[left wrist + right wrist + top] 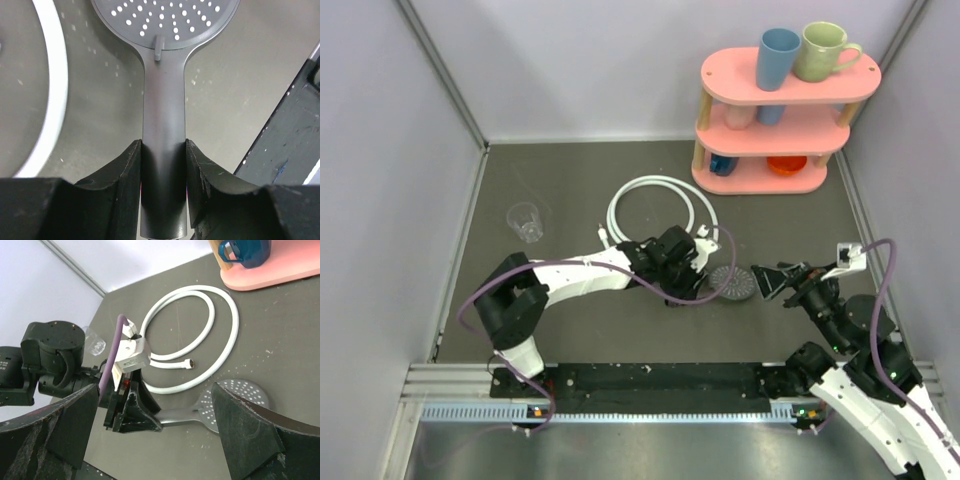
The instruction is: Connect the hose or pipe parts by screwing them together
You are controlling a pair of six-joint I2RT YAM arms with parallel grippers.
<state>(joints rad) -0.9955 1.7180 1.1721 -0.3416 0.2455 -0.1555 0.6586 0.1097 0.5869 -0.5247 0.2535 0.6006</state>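
L gripper (164, 150) clamps shower head (164, 75) handle at btm ctr of left wrist view, face at top; R gripper (766, 281) wide, nearby.

Left arm (575, 270), right arm (865, 400): white shells, black joints and bases. Purple cables (112, 356) ran outside. Jaws were black, scuffed, chipped at edges.

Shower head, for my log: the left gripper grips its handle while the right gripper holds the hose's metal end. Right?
No. The right gripper is open and empty; the hose's metal end lies loose on the table, as the right wrist view shows. Rest stands.
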